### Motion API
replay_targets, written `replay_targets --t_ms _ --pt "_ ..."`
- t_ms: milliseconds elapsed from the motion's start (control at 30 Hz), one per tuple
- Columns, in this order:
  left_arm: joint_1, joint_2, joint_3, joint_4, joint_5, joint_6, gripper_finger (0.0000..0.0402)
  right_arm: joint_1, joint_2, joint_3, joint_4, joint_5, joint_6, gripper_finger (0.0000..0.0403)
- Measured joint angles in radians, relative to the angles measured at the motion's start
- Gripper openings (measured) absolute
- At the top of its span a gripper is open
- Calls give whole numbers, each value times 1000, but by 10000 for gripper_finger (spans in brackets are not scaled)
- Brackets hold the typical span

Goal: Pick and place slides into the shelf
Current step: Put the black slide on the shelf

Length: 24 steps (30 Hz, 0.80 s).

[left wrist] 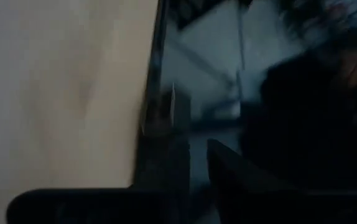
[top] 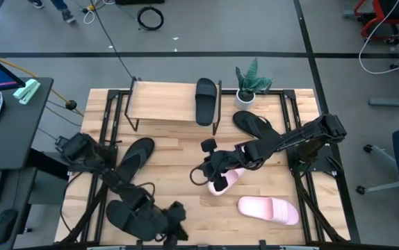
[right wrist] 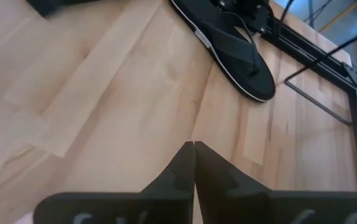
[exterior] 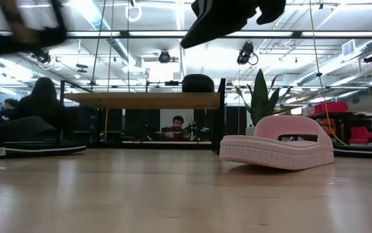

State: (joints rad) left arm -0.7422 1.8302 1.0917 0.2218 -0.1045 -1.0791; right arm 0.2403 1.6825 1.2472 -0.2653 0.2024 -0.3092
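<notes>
Pale pink wide-strapped rubber slide beneath right pincer, fingers together, empty. Judged light, flexible, grippy; best taken by strap. Left pincer: slightly open, opening.

Count from the high view: two pink slides, one in the open, one half under the right arm. Two black wide-strap slides. Two black flip-flops. One shelf. One potted plant.
</notes>
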Motion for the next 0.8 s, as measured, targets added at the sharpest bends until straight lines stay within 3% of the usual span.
replay_targets --t_ms 367,500,600,800 --pt "-37 4 459 -1051 147 -351 116 -45 0 1 -4 0 -23 13" --pt "-85 18 526 -1361 126 -564 117 -58 0 1 -25 0 -31 12" --pt "-114 46 513 -1408 165 -696 117 -64 0 1 -60 0 -27 12" --pt "-144 127 504 -1366 188 -772 117 -69 0 1 -92 0 -25 12"
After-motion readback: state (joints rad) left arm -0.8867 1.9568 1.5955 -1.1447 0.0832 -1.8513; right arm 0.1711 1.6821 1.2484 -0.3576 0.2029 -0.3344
